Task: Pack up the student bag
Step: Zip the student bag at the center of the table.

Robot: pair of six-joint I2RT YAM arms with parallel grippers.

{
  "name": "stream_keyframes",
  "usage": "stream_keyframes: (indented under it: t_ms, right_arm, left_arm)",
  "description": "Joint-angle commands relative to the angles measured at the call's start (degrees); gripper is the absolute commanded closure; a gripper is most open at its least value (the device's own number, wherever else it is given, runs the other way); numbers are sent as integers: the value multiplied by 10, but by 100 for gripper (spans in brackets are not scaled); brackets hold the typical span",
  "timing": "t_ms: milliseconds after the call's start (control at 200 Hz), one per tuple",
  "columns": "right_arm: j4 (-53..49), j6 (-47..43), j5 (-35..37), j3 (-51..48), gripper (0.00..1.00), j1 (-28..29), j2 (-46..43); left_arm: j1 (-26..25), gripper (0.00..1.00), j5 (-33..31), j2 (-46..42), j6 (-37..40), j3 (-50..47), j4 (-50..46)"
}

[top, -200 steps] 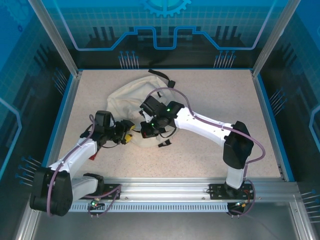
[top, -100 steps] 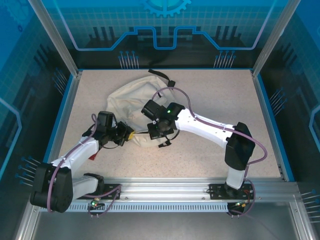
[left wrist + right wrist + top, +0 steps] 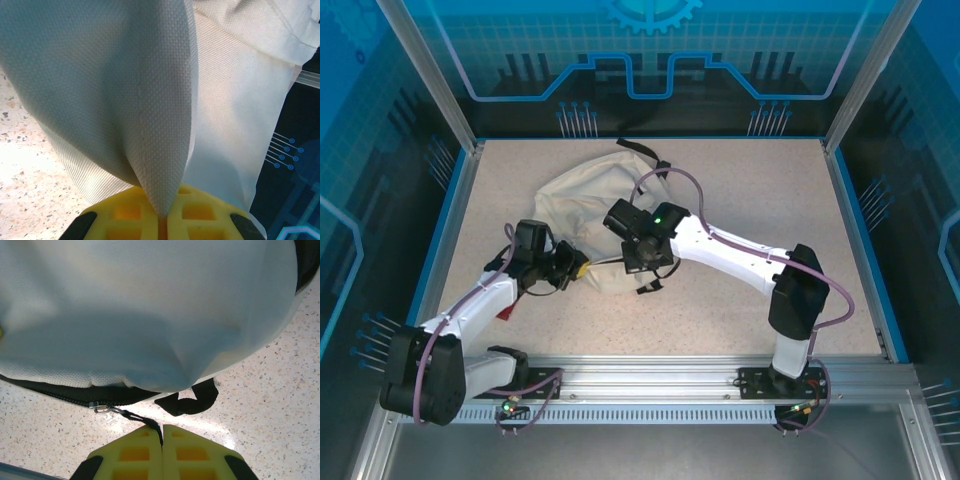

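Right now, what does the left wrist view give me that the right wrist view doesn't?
Left wrist adds: the left pincer shut on a raised fold of the student bag, and the blue enclosure wall behind it. Right wrist adds: the right pincer shut on the black pull cord of the zipper slider, the black zipper line, and a black strap loop lying on the table. Shared: cream bag fabric, speckled table, yellow fingers closed together.
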Motion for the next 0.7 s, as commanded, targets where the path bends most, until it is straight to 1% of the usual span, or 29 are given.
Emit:
stream_keyframes:
  t_ms: [0,60,175,305,380,460,510,615,695]
  right_arm:
    - [-93,-10,61,-9,100,-32,-23]
    - [-31,-60,-27,-18,100,-31,-35]
    - [51,-117,-168,-8,100,-18,-42]
    - [114,-122,-272,9,100,-6,-30]
    - [129,-108,-299,23,100,-3,-13]
    - [111,-92,-267,41,100,4,12]
    - [99,-85,-247,47,100,8,26]
    - [96,-65,-232,37,100,9,40]
    - [100,-56,-225,21,100,9,40]
  left_arm:
    - [26,100,-87,-10,37,12,-68]
    - [28,100,-89,-7,50,21,-69]
    - [36,100,-105,7,93,55,-84]
    - [62,100,-125,36,156,97,-100]
    - [74,100,-130,50,179,108,-96]
    - [81,100,-136,51,188,109,-102]
    - [83,91,-136,43,187,107,-109]
    - [83,61,-126,11,173,92,-127]
    - [83,47,-100,-21,160,79,-143]
